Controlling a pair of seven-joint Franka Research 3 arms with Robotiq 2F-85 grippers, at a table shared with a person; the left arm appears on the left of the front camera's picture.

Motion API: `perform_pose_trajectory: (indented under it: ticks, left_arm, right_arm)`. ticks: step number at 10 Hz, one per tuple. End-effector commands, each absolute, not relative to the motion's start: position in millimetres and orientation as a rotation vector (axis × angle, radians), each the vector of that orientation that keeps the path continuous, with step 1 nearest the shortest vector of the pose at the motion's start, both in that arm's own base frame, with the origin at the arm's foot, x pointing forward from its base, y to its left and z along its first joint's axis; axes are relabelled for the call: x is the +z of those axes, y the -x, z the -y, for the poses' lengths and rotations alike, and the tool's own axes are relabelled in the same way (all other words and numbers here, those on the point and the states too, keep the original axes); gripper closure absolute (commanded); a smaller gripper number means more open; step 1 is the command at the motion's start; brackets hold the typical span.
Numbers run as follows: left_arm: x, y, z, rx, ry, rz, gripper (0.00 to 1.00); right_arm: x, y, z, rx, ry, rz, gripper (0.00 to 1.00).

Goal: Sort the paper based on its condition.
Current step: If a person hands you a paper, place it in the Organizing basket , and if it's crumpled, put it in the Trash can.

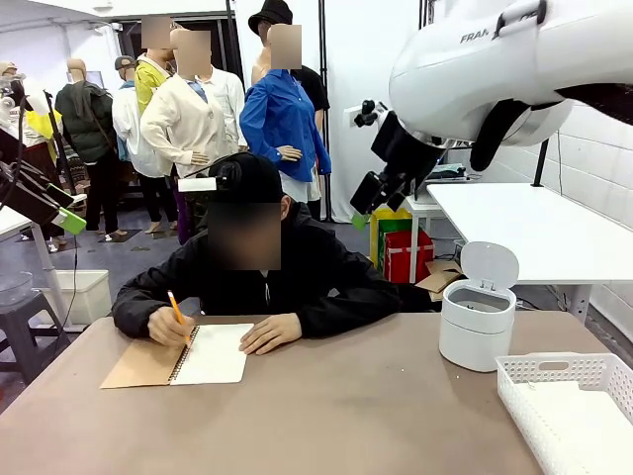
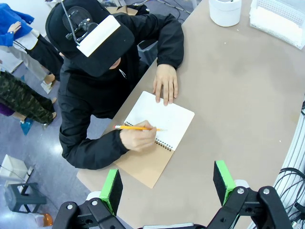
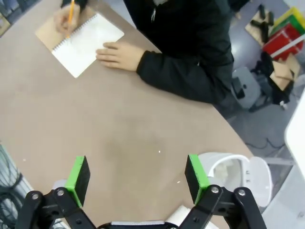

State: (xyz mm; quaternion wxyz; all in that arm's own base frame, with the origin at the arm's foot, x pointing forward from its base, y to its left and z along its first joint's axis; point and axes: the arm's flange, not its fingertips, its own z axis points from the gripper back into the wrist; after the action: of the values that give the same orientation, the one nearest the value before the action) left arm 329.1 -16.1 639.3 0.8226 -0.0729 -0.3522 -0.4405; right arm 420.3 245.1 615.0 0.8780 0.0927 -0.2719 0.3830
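- Brown worktop (image 1: 326, 416) spans the front of the scene; grey floor lies beyond it, with a dark stool (image 1: 20, 322) and a white crate (image 1: 84, 294) at far left.
- Notebook (image 1: 138, 366) lies open left of centre, its brown cover folded flat on the worktop.
- Paper (image 1: 216, 354) is the white open page, bound at the spiral and flat, with nothing written that I can make out.
- Person in black sits at the far side, bent over the page. One hand (image 1: 166, 327) holds an orange pencil (image 1: 176, 310) at the spiral edge; the other hand (image 1: 269, 334) rests palm down on the page's far corner.
- White bin (image 1: 478, 322) stands right of centre, its flip lid raised.
- White slatted basket (image 1: 554, 364) sits at the right corner, just beside the bin.
- Behind these are a white table (image 1: 534, 223) and red and yellow boxes (image 1: 406, 252) on the floor.
- Left gripper (image 2: 167, 186) hangs high above the worktop's left end, looking down on the notebook and the writing hand; its green pads stand wide apart, holding nothing.
- Right arm (image 1: 475, 74) fills the upper right, well above the worktop.
- Right gripper (image 3: 137, 177) points down at bare worktop, the bin below its one pad; its pads are spread wide and grip nothing.
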Motion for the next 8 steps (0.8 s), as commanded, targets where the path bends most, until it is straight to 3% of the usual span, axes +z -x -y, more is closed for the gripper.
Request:
perform_pose_trajectory:
  ticks: [1,4,5,6,8]
  left_arm:
    - [640,-329,15,-0.937,0.163,0.753,0.00]
    - [640,-329,15,-0.937,0.163,0.753,0.00]
    - [640,-329,15,-0.937,0.163,0.753,0.00]
    - [640,-329,15,-0.937,0.163,0.753,0.00]
    - [640,-329,15,-0.937,0.163,0.753,0.00]
  right_arm:
    - [606,-406,-239,0.798,-0.268,0.606,0.00]
    - [619,-409,-232,0.810,-0.438,0.484,0.00]
    - [614,-424,-226,0.790,-0.276,0.500,0.00]
    - [623,-403,-244,0.787,-0.368,0.549,0.00]
    - [623,-403,-244,0.787,-0.368,0.549,0.00]
